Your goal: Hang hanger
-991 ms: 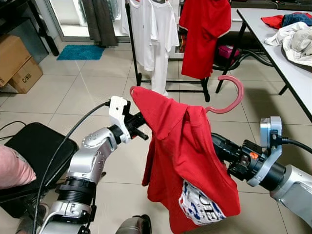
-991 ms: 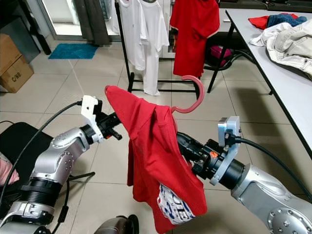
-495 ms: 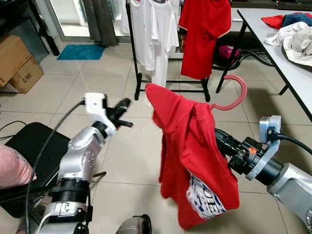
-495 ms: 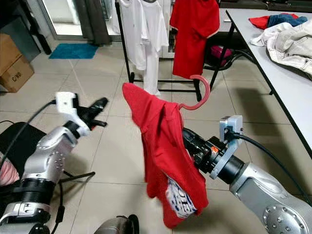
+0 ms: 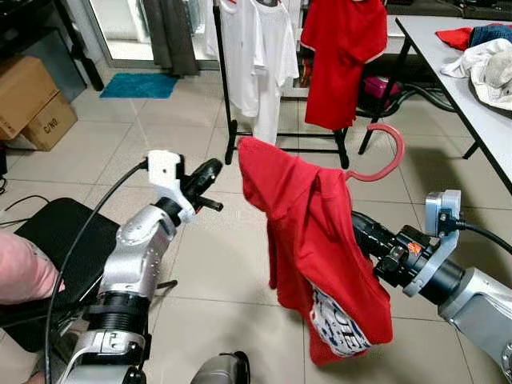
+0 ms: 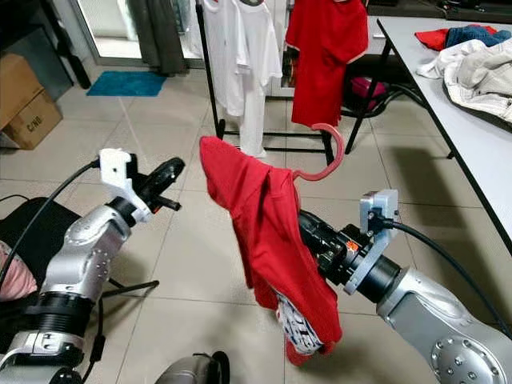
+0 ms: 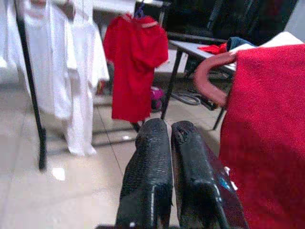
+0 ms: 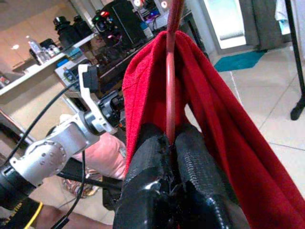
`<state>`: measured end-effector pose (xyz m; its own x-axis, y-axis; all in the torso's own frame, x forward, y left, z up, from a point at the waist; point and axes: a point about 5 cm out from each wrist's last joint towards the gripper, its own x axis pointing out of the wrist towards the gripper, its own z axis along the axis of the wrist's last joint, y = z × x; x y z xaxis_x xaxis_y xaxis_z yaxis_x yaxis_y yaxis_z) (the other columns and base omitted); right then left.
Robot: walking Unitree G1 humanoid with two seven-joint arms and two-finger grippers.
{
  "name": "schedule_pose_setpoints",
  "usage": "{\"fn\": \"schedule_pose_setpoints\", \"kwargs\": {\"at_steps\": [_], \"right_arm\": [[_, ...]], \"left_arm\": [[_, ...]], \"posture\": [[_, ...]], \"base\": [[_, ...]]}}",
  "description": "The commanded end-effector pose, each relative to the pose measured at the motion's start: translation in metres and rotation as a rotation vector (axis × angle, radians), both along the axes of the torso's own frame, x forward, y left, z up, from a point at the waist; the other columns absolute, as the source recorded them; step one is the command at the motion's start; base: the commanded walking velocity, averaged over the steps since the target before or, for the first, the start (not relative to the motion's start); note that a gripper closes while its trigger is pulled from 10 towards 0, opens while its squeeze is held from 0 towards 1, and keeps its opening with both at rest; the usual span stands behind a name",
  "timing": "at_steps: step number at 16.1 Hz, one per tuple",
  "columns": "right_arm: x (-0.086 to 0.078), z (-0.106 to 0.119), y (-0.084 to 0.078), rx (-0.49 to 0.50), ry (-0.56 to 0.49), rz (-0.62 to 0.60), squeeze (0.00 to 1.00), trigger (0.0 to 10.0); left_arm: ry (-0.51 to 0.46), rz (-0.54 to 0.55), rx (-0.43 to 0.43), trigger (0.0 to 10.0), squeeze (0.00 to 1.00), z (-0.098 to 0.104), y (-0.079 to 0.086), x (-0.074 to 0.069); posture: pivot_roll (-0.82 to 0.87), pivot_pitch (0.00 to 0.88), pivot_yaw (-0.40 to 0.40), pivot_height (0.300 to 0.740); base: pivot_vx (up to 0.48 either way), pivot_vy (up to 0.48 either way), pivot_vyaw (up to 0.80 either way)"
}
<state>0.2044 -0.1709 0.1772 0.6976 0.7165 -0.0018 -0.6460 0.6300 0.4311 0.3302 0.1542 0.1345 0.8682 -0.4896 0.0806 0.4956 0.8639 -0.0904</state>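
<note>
A pink hanger (image 5: 398, 148) carries a red T-shirt (image 5: 308, 232) with a white print near its hem. My right gripper (image 8: 169, 136) is shut on the hanger's thin bar and holds it up in mid-air over the tiled floor; the shirt hides its fingers in the head views. My left gripper (image 5: 210, 170) is shut and holds nothing, a short way to the left of the shirt's shoulder and apart from it. At the back stands a black clothes rack (image 5: 218, 72) with white shirts (image 5: 256, 56) and a red shirt (image 5: 344, 56) hanging on it.
A table (image 5: 472, 88) with a heap of clothes runs along the right. Cardboard boxes (image 5: 32, 100) and a blue mat (image 5: 140, 84) are at the back left. A black seat (image 5: 56, 240) and a person's pink sleeve (image 5: 20, 276) are at my near left.
My left gripper has come off the shirt's shoulder and drawn away to the left. The shirt has swung right and now hangs from the hanger in my right gripper alone.
</note>
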Motion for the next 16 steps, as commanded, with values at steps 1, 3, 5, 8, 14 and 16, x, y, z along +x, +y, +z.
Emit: {"fn": "schedule_pose_setpoints", "kwargs": {"at_steps": [1,3,5,8,14,16], "right_arm": [[0.0,0.009,0.001,0.022,-0.048,0.011,0.0,10.0],[0.001,0.01,0.001,0.035,-0.053,0.016,0.0,10.0],[0.002,0.012,0.0,0.04,-0.055,0.024,0.0,10.0],[0.001,0.013,-0.002,0.047,-0.055,0.035,0.0,10.0],[0.0,0.014,-0.004,0.043,-0.053,0.073,0.0,10.0],[0.0,0.013,-0.002,0.034,-0.05,0.112,0.0,10.0]], "left_arm": [[-0.06,-0.002,0.05,10.0,1.0,0.007,-0.003,0.003],[-0.096,0.026,0.07,10.0,1.0,0.009,-0.011,0.007],[-0.086,0.008,0.058,10.0,1.0,0.007,-0.016,0.008],[-0.027,-0.042,0.047,10.0,1.0,-0.003,-0.015,0.005],[0.066,-0.341,0.041,10.0,1.0,-0.006,0.023,-0.01],[0.117,-0.449,0.077,10.0,1.0,0.001,0.04,-0.008]], "posture": [[-0.03,0.03,0.083,0.74],[-0.03,0.034,0.083,0.74],[-0.03,0.038,0.077,0.74],[-0.04,0.037,0.068,0.74],[-0.04,0.039,0.057,0.74],[-0.03,0.039,0.056,0.74]], "base": [[0.0,0.0,0.0],[0.0,0.0,0.0],[0.0,0.0,0.0],[0.0,0.0,0.0],[0.0,0.0,0.0],[0.0,0.0,0.0]]}}
